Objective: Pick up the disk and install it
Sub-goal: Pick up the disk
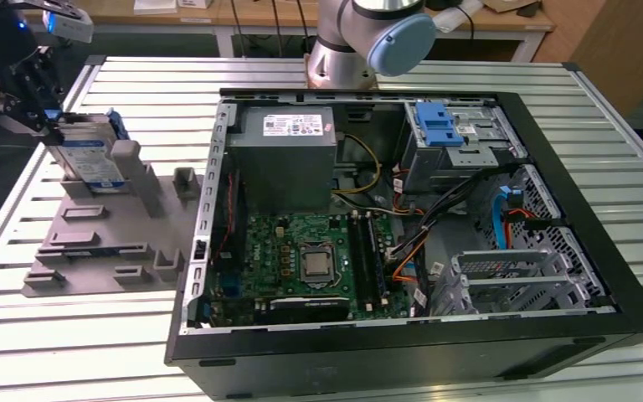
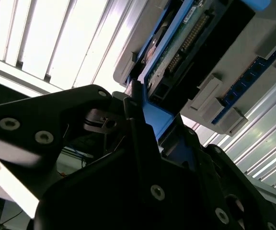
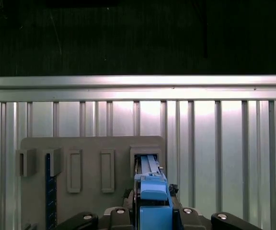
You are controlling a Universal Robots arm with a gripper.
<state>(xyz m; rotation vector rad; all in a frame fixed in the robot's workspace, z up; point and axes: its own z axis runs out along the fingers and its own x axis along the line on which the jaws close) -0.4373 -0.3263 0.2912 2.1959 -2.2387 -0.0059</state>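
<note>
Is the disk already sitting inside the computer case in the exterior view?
No, the disk stands upright in the grey holder beside the case.

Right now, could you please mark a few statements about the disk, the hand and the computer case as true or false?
1. The disk stands in the grey holder on the table. True.
2. The disk is already inside the computer case. False: it is outside the case, to the exterior view's left of it.
3. The hand is at the disk. True.
4. The case's side is closed. False: it is open, with the motherboard showing.
</note>
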